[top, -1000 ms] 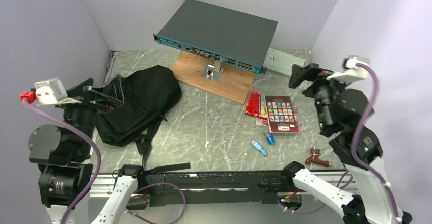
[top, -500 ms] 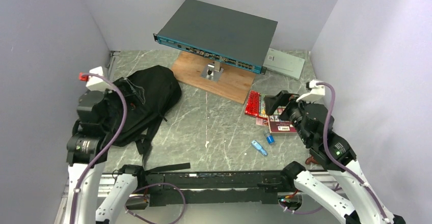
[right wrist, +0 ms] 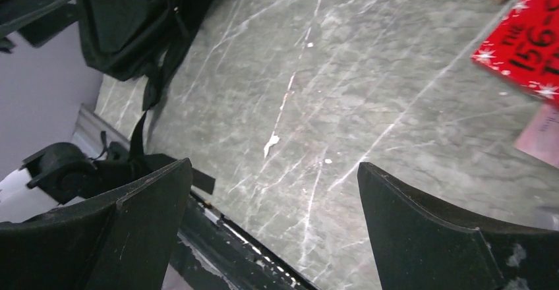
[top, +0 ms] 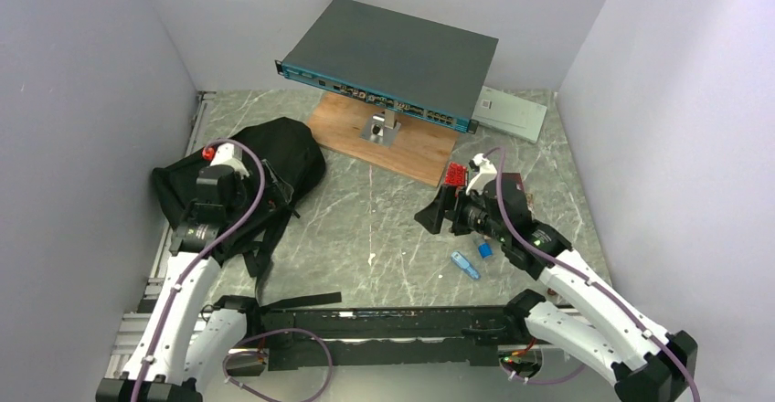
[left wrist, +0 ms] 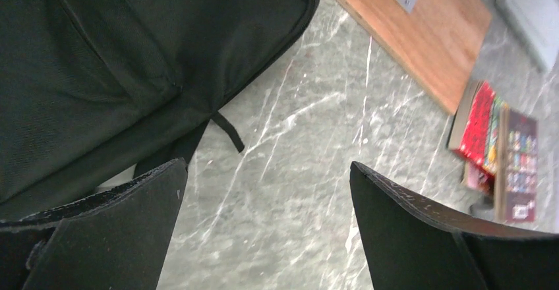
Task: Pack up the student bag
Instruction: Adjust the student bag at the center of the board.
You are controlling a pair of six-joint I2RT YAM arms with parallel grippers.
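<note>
Black student bag [top: 285, 153] | left gripper [left wrist: 267, 169] wide, perhaps touching it | right gripper [right wrist: 275, 165] wide, empty

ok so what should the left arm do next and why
Probably lower the left gripper onto the large black fabric backpack to start opening it: its jaws are open and empty at the bag's edge, and the flat red book lies unpacked on the grey marble table.

Surface: we see a grey marble table [top: 366, 224] | lying on it: black backpack [top: 292, 151]; wooden board [top: 416, 151]; grey box [top: 512, 112]; red book [top: 452, 176]; blue stick [top: 464, 265]
</note>
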